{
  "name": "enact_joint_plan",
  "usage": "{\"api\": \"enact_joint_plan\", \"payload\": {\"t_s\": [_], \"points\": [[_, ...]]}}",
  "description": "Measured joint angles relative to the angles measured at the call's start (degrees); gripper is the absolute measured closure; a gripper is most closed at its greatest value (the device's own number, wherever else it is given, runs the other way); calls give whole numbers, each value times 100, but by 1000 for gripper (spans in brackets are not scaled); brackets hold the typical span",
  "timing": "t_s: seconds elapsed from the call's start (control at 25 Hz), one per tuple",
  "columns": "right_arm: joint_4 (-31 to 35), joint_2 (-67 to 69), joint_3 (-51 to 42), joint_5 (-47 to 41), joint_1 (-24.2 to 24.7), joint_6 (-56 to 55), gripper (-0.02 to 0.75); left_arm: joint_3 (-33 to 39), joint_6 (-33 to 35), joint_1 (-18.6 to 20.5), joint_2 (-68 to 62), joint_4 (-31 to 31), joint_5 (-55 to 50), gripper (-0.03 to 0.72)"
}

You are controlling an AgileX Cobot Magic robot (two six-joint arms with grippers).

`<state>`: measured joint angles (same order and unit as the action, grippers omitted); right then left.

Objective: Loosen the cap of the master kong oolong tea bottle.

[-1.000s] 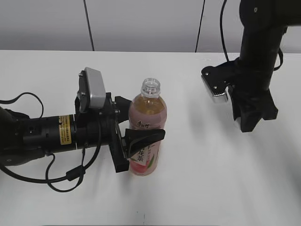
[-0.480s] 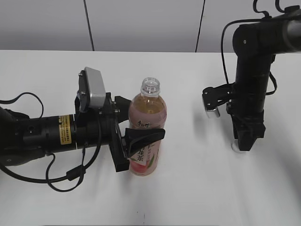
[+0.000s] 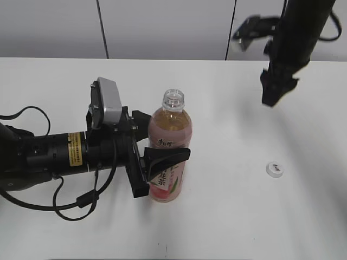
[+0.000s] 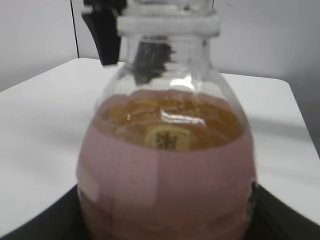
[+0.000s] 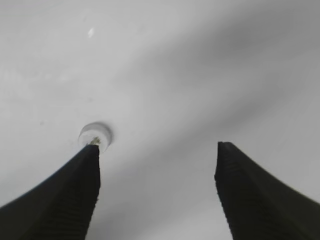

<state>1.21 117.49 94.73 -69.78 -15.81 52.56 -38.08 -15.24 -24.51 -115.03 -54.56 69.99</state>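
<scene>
The master kong oolong tea bottle (image 3: 169, 149) stands upright mid-table with its clear threaded neck open and capless; it fills the left wrist view (image 4: 167, 170). My left gripper (image 3: 162, 162) is shut on the bottle's labelled body from the left. The white cap (image 3: 275, 169) lies flat on the table to the bottle's right, logo up, and shows small in the right wrist view (image 5: 96, 135). My right gripper (image 3: 269, 92) hangs high above the table at the back right, open and empty (image 5: 157, 150).
The white table (image 3: 227, 216) spreads around the bottle. A grey panelled wall (image 3: 162, 27) runs behind it. The left arm's body and black cables (image 3: 54, 157) lie across the table's left side.
My right gripper came down to the table right of the bottle, left the cap lying there, then rose and moved back. The left gripper and bottle have not moved.
</scene>
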Motion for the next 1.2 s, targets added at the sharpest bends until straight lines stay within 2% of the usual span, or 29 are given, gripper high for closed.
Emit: {"api": "enact_joint_plan", "payload": {"t_s": [0.16,0.28,0.4,0.64,0.92,1.2], "points": [[-121,-579,761,11,-5,-1470,207,0,0,0,0,6,-5,255],[-356,-909,822,11,-5,-2378,208,0,0,0,0,12,-11,255],[-293,-1265,752,5,0,-2977,208,0,0,0,0,16,-11,255],[262,-1939,504,-20,-5,-3397,209,0,0,0,0,16,-16,255],[649,-2064,392,-27,-9,-3659,209,0,0,0,0,0,-16,241],[733,-2064,392,-27,-9,-3663,209,0,0,0,0,-90,-40,218]]}}
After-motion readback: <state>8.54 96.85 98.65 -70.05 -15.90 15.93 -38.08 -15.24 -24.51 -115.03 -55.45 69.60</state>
